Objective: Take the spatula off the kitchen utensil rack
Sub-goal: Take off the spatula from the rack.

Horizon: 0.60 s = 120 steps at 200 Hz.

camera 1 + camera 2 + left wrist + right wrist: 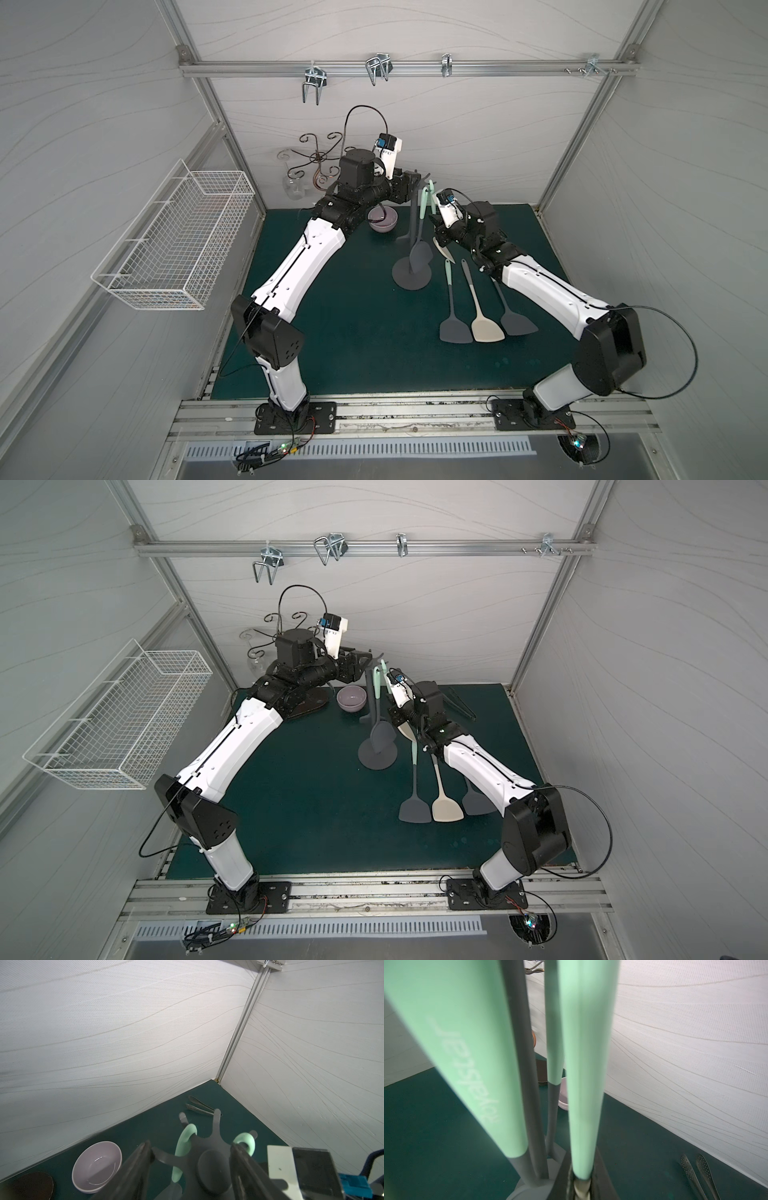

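The kitchen utensil rack (411,277) stands mid-mat, a dark grey stand with a round base, a thin pole and a star-shaped crown (209,1147). My left gripper (191,1145) sits over the crown with one finger on each side of it, open around the crown. My right gripper (581,1180) is shut on a spatula (588,1064) with a mint handle and a cream head (441,250), low on the handle. That spatula's loop (247,1142) is still around a hook. Another mint-handled spatula (419,251) with a grey head hangs beside it.
Three spatulas (486,326) lie on the green mat at the front right of the rack. A lilac bowl (382,220) sits behind the rack, metal tongs (461,704) at the back right. A bronze scrolled stand (318,162) and a white wire basket (174,237) are to the left.
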Each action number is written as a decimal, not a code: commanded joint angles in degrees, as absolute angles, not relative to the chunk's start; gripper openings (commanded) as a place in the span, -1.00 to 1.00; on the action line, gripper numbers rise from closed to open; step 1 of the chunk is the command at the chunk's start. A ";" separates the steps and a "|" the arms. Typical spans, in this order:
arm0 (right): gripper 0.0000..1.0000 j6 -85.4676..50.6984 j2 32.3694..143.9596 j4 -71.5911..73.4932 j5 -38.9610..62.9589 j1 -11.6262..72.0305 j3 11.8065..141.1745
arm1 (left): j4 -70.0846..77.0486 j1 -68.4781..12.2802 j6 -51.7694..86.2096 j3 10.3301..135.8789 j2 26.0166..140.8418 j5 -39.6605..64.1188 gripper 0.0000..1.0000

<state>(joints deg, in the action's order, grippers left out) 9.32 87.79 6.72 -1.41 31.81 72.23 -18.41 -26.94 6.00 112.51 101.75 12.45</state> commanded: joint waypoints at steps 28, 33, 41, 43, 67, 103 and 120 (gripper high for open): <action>-1.00 6.11 81.08 15.66 -3.88 31.90 73.41 | -23.79 -26.54 5.08 113.54 103.85 9.84 0.29; -1.00 6.10 80.95 16.00 -4.01 31.86 73.36 | -23.73 -26.54 5.14 113.39 103.86 9.84 0.29; -1.00 6.13 80.69 16.55 -4.09 31.90 73.17 | -23.81 -26.54 5.14 113.39 103.88 9.97 0.29; -1.00 6.01 80.64 16.60 -4.01 31.90 73.16 | -23.75 -26.54 5.22 113.40 103.89 10.01 0.29; -1.00 5.54 80.14 17.65 -3.99 31.90 72.17 | -23.82 -26.54 5.48 113.27 103.89 10.28 0.28; -1.00 4.63 80.10 21.22 -4.40 31.91 68.37 | -23.82 -26.54 6.02 113.29 103.80 11.10 0.20; -1.00 3.60 80.90 26.68 -5.72 31.76 64.91 | -23.82 -26.54 6.29 113.59 103.93 11.65 0.10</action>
<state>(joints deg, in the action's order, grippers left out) 6.63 84.05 11.18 -3.05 31.88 67.11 -19.62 -26.96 6.55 112.62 101.89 11.73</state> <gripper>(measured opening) 0.119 0.583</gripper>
